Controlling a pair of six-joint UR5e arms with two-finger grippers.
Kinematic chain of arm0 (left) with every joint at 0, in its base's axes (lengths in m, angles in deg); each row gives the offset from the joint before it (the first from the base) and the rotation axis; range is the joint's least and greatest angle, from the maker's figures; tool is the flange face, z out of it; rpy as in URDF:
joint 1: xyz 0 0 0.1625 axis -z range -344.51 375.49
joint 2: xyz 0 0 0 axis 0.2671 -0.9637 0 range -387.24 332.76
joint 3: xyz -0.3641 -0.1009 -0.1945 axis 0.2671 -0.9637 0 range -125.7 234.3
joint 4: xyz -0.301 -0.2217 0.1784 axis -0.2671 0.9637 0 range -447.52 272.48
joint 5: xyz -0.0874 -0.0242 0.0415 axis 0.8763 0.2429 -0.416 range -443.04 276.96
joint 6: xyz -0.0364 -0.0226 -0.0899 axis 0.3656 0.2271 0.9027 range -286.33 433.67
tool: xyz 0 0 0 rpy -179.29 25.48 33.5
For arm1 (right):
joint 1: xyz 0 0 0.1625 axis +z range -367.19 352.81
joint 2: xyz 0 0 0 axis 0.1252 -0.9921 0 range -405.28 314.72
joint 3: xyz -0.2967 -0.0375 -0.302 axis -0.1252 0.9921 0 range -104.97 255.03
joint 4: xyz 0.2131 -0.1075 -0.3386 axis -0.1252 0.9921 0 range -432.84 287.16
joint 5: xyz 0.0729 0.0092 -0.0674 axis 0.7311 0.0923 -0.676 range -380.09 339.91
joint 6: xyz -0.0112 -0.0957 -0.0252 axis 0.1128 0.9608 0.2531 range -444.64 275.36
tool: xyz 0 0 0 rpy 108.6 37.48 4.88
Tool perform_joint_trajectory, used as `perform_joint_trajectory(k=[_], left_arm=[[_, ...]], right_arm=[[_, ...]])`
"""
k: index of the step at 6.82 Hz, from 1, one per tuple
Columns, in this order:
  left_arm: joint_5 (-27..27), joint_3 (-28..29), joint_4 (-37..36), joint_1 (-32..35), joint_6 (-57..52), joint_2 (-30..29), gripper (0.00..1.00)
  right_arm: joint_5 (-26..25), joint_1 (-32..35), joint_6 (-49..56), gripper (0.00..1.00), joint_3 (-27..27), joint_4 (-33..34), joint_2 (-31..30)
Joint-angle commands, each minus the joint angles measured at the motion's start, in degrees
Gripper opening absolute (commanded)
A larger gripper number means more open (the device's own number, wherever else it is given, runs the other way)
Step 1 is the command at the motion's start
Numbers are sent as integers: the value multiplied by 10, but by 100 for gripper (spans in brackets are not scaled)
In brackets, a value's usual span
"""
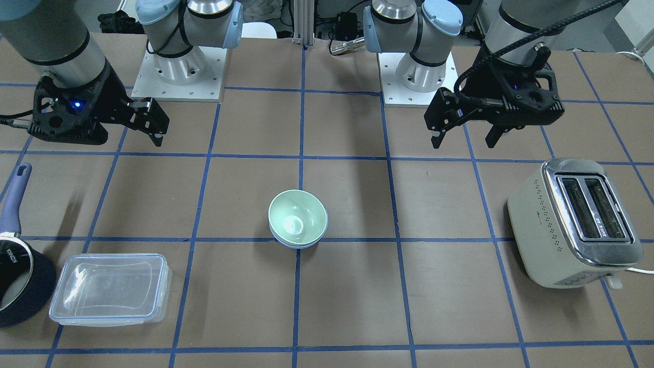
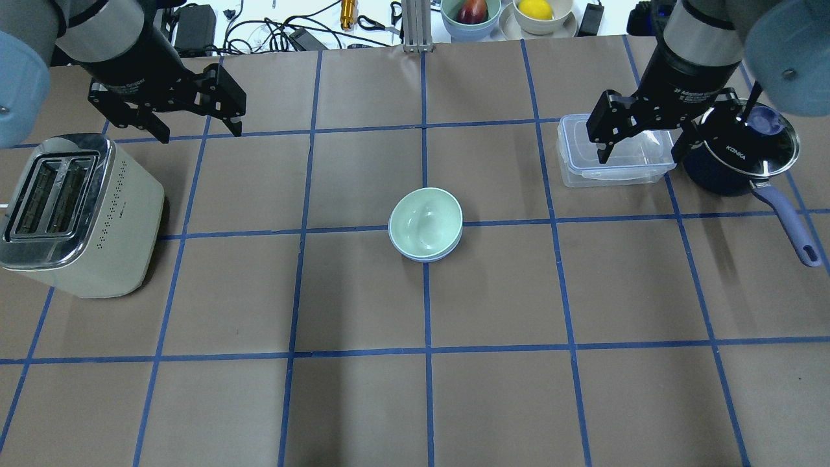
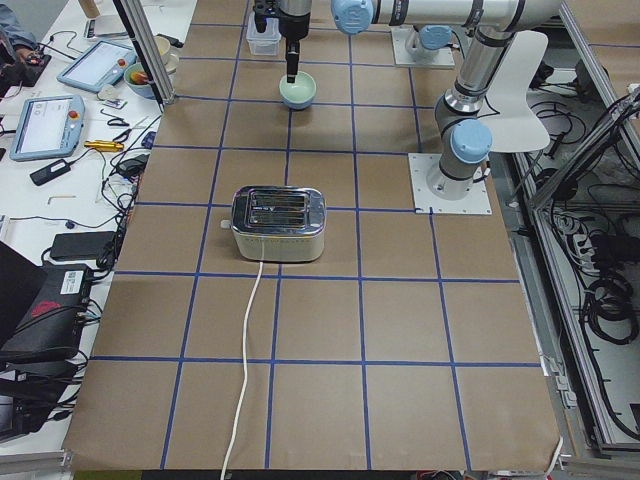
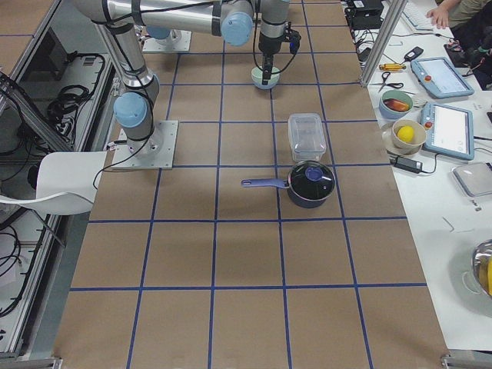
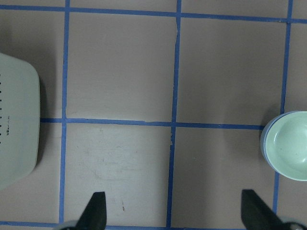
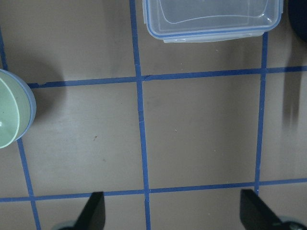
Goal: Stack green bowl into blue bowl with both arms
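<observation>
Stacking looks finished. Pale mint-green glossy round bowl (image 1: 296,217) sits nested upright inside pale light-blue glossy round bowl (image 1: 299,246). Only a thin blue band shows under and around the green rim. The blue bowl stands on the brown paper-covered table (image 1: 357,306), over a crossing of the blue tape grid lines.

Left black two-finger gripper (image 2: 199,133) hangs in the air on the robot's left of the blue bowl, well apart from it. Its fingers are spread wide with nothing between them, and the left wrist view shows only bare table between the tips. Right black two-finger gripper (image 2: 640,152) hangs on the robot's right of the blue bowl, also well apart. Its fingers are spread too and it holds nothing.

Cream two-slot toaster with chrome top (image 2: 78,214) stands to the robot's left of the blue bowl, well apart. Clear rectangular lidded plastic container (image 1: 110,289) and dark navy saucepan with a purple-blue handle (image 2: 739,159) sit to the robot's right of the blue bowl, near each other; touching or not, cannot tell.

Judgement: this is the last step, with both arms still moving but clear of the stack. No grasp seems left to make. Any next move calls only for keeping both arms away from the blue bowl so the stack is not knocked. The green bowl looks level, so there seems little risk of it tipping.
</observation>
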Motion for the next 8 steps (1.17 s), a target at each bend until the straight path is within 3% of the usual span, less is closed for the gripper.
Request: perform_joint_trajectory(k=[1, 8], left_arm=[[0, -1, -3, 4, 0, 0, 100], [0, 5, -6, 5, 0, 0, 100]], right_arm=[[-2, 12, -2, 100, 13, -15, 2], [0, 22, 0, 100, 12, -15, -2]])
